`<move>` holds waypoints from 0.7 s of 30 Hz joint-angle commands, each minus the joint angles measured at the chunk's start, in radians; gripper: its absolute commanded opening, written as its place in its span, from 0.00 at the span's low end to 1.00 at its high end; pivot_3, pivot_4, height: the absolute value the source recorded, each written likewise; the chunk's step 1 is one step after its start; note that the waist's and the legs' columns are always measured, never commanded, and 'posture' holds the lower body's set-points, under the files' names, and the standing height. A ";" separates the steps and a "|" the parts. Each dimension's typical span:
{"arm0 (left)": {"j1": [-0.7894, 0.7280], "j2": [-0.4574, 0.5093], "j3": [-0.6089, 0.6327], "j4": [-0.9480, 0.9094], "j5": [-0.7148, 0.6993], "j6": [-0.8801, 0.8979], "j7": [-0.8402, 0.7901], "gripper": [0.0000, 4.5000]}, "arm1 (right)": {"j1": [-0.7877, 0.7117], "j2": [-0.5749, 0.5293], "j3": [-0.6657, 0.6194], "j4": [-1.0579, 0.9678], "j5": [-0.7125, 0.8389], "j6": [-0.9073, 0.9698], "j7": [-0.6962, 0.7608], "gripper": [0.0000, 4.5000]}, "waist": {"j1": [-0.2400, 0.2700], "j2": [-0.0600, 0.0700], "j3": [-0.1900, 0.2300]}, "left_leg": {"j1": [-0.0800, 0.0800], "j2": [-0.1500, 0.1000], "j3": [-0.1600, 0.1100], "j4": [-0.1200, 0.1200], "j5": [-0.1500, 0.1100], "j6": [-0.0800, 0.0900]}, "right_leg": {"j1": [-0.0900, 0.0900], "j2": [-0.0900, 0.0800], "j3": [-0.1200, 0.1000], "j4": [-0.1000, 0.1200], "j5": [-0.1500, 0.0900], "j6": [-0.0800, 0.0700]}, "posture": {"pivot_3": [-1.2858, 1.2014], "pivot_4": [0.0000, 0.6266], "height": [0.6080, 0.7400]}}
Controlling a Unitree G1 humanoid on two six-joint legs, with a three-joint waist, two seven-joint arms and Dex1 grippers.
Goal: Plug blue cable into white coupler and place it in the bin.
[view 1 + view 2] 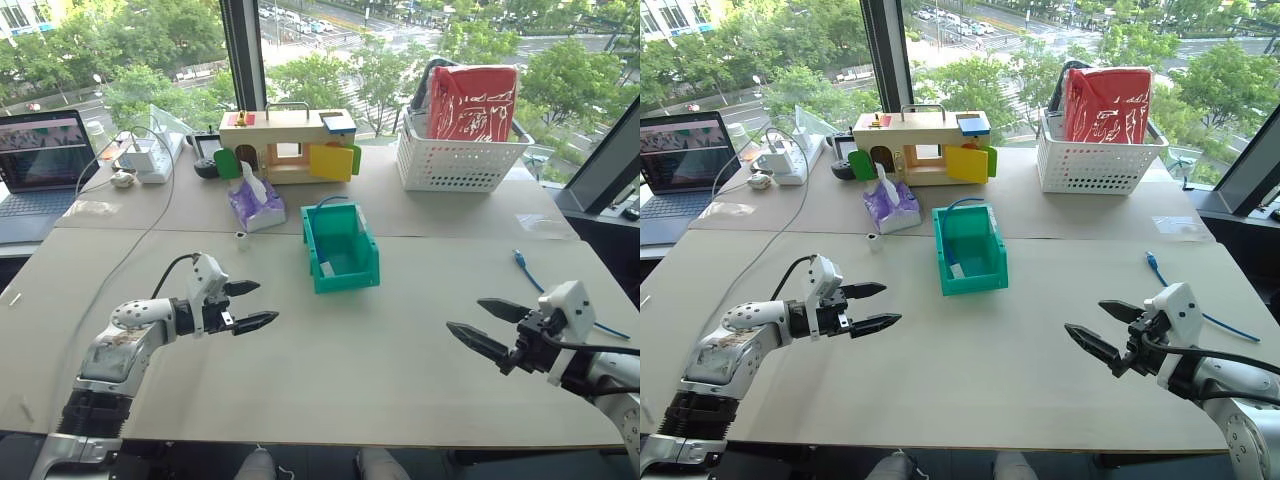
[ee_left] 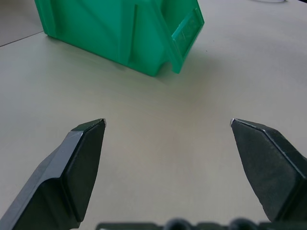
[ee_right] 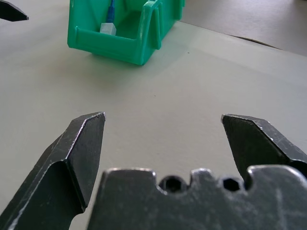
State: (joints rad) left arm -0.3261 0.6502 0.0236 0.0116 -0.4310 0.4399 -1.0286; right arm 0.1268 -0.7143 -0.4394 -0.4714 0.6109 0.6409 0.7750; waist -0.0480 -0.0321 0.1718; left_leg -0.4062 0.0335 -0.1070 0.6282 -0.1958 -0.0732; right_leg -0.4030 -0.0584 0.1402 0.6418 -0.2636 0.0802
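Observation:
The teal bin (image 1: 340,245) stands mid-table, its sloped front toward me. Inside it lies the white coupler (image 3: 108,28) with a blue cable (image 3: 112,8) running into it; the cable arcs over the bin's back wall (image 1: 326,201). Another blue cable end (image 1: 522,262) lies on the table at the right and trails to the table's right edge. My left gripper (image 1: 266,303) hovers open to the left of and nearer than the bin, holding nothing. My right gripper (image 1: 465,315) is open and empty at the near right, pointing toward the bin. Both wrist views look at the bin (image 2: 120,33).
Along the far side of the table stand a white lattice basket (image 1: 455,165) with a red bag, a wooden toy house (image 1: 290,140), a purple tissue pack (image 1: 255,205), a power strip (image 1: 150,155) with white cords, and a laptop (image 1: 40,165).

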 commanded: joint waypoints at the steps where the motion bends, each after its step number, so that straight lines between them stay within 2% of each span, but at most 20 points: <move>1: -0.030 0.002 0.018 -0.044 -0.034 0.013 -0.018 1.00 | -0.035 -0.052 -0.037 0.037 -0.030 -0.028 -0.013 1.00 | 0.000 0.000 0.000 | 0.000 0.000 0.000 0.000 0.000 0.000 | 0.000 0.000 0.000 0.000 0.000 0.000 | 0.52 0.24 1.00; 4: -0.063 0.010 0.015 -0.073 -0.080 0.035 -0.073 1.00 | -0.187 -0.152 -0.010 0.290 -0.171 -0.082 -0.072 1.00 | -0.002 0.000 0.001 | -0.001 -0.001 0.000 0.002 0.000 0.000 | 0.000 0.000 0.000 0.000 0.000 0.000 | 0.52 0.24 1.00; 6: -0.068 0.023 0.028 -0.093 -0.140 0.108 -0.101 1.00 | -0.334 -0.169 0.035 0.466 -0.217 -0.096 -0.117 1.00 | -0.006 0.000 0.001 | -0.001 -0.001 0.002 0.005 0.000 0.000 | 0.001 -0.001 0.001 0.000 0.001 0.001 | 0.52 0.24 1.00; 11: -0.041 0.032 0.025 -0.163 -0.180 0.163 -0.100 1.00 | -0.632 -0.171 0.201 0.918 -0.402 -0.232 -0.158 1.00 | -0.028 0.001 0.001 | 0.003 0.000 0.002 -0.001 0.000 0.000 | 0.001 0.001 0.001 0.001 0.000 -0.001 | 0.52 0.24 1.00; 13: -0.028 0.032 0.034 -0.188 -0.188 0.173 -0.084 1.00 | -0.719 -0.165 0.222 1.079 -0.438 -0.279 -0.180 1.00 | -0.029 0.002 0.001 | 0.002 0.000 0.002 -0.002 0.000 0.000 | 0.000 0.000 0.002 0.001 0.003 -0.007 | 0.52 0.24 1.00; 16: 0.003 0.039 0.063 -0.222 -0.196 0.184 -0.057 1.00 | -0.839 -0.175 0.253 1.324 -0.502 -0.345 -0.240 1.00 | -0.028 0.004 0.003 | 0.000 -0.001 0.002 -0.002 0.000 0.001 | -0.001 -0.001 0.002 0.001 0.004 -0.007 | 0.52 0.24 1.00; 21: 0.048 0.053 0.088 -0.248 -0.200 0.185 -0.035 1.00 | -0.961 -0.177 0.243 1.561 -0.513 -0.411 -0.264 1.00 | -0.027 0.005 0.003 | 0.001 -0.002 0.002 -0.002 0.000 0.001 | -0.001 -0.001 0.001 0.000 0.004 -0.007 | 0.52 0.24 1.00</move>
State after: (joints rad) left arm -0.2841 0.6899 0.0835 -0.1900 -0.6125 0.6238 -1.0695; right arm -0.8104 -0.8616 -0.1841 1.0436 0.1166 0.2732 0.5200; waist -0.0754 -0.0276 0.1751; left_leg -0.4051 0.0320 -0.1053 0.6265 -0.1957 -0.0726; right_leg -0.4029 -0.0597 0.1416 0.6421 -0.2599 0.0727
